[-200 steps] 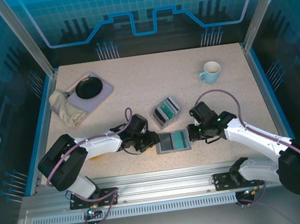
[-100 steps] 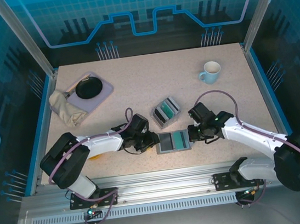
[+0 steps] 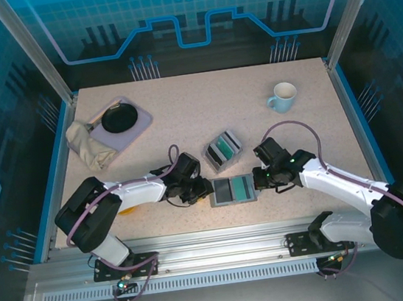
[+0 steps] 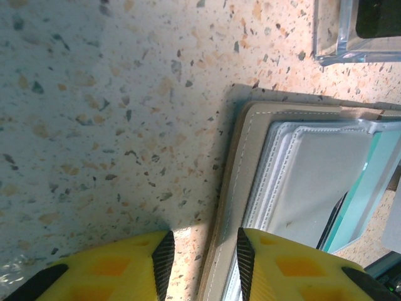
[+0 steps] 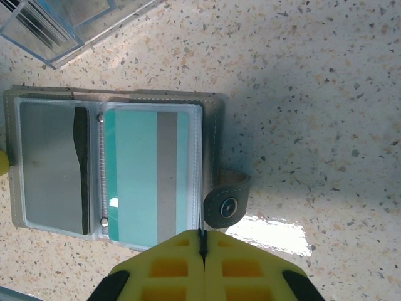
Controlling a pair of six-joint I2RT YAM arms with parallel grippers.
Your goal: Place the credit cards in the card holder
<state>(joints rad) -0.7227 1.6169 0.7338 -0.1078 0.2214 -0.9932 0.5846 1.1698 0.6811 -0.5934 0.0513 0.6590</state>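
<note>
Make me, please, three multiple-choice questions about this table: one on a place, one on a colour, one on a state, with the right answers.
1. Where on the table does the mug stand?
A. far right part
B. near left corner
C. middle of the near edge

2. What colour is the card in the clear pocket of the card holder?
A. red
B. all black
C. teal with a grey stripe

3. How does the card holder lie?
A. folded shut
B. open and flat
C. standing on its edge

Answers:
1 A, the top view shows the mug by the far right edge.
2 C, the right wrist view shows teal with a grey band.
3 B, both inner halves face up.
</note>
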